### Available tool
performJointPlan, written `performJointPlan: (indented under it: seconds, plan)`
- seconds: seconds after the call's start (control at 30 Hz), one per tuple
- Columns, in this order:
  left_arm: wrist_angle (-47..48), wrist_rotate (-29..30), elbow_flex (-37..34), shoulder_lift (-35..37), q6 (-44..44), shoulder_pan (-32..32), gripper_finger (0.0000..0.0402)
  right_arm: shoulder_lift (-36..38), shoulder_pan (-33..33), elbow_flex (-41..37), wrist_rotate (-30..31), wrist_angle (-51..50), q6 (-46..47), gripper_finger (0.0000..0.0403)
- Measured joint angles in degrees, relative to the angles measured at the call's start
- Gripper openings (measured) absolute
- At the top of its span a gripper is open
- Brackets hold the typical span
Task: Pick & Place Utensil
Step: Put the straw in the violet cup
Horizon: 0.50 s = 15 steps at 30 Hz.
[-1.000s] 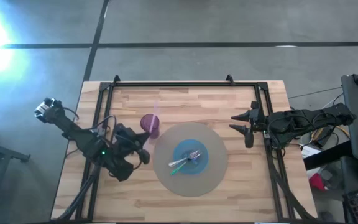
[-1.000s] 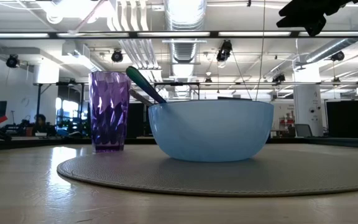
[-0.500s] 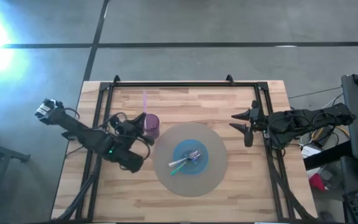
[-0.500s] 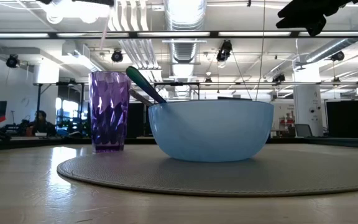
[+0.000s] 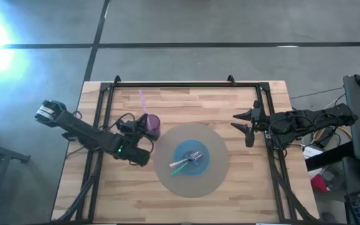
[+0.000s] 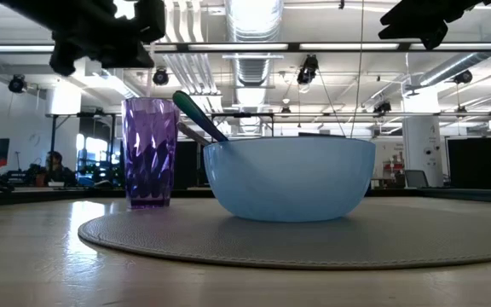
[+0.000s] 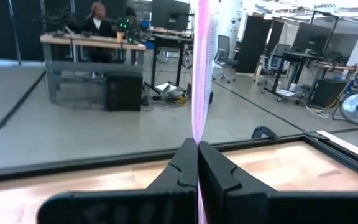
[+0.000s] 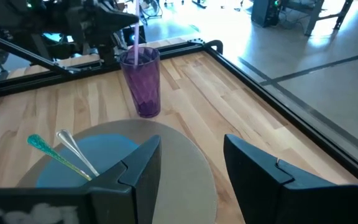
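Observation:
A purple cup [image 5: 152,125] [image 6: 150,152] [image 8: 140,81] stands on the wood just left of a round grey mat [image 5: 214,172]. A blue bowl [image 5: 191,159] [image 6: 288,177] sits on the mat. It holds a teal-handled utensil [image 8: 42,145] and a metal one [image 8: 73,148], which lean on its rim. My left gripper [image 5: 142,122] [image 7: 197,155] [image 6: 101,38] is beside and above the cup, shut on a thin pink utensil [image 5: 142,101] [image 8: 135,45]. My right gripper [image 5: 249,128] [image 8: 191,168] waits open at the table's right rail. My left gripper pinches the pink utensil's shaft [image 7: 197,134] between its two shut fingers. The fingers lie level, coming from the table's left, across the utensil. The utensil stands roughly upright, most of it above the fingers. In the right wrist view its lower end [image 8: 134,59] reaches into the cup's mouth.
A black frame [image 5: 180,85] runs along the table's far, left and right sides. Bare wood lies beyond the cup and near the front edge. The room behind shows desks and a person [image 7: 96,14] far off.
My left gripper has come down and gone toward the table's far edge, up to the purple cup, entering the low view above it. It stays shut on the pink utensil, which has travelled along and now stands at the cup's mouth.

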<state>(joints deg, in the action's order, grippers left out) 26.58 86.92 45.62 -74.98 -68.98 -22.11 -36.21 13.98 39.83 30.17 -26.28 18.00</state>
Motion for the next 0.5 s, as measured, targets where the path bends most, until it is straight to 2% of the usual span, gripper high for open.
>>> performJointPlan:
  seconds: [0.23, 0.5]
  plan:
    - [-9.61, -2.89, -4.30, 0.00, 2.10, 2.64, 0.0000, 0.00, 0.00, 0.00, 0.00, 0.02, 0.02, 0.0169]
    - [-13.38, -11.65, -5.21, 0.00, 5.90, 6.77, 0.0000, 0.00, -0.02, 0.00, 0.00, 0.03, 0.02, 0.0169]
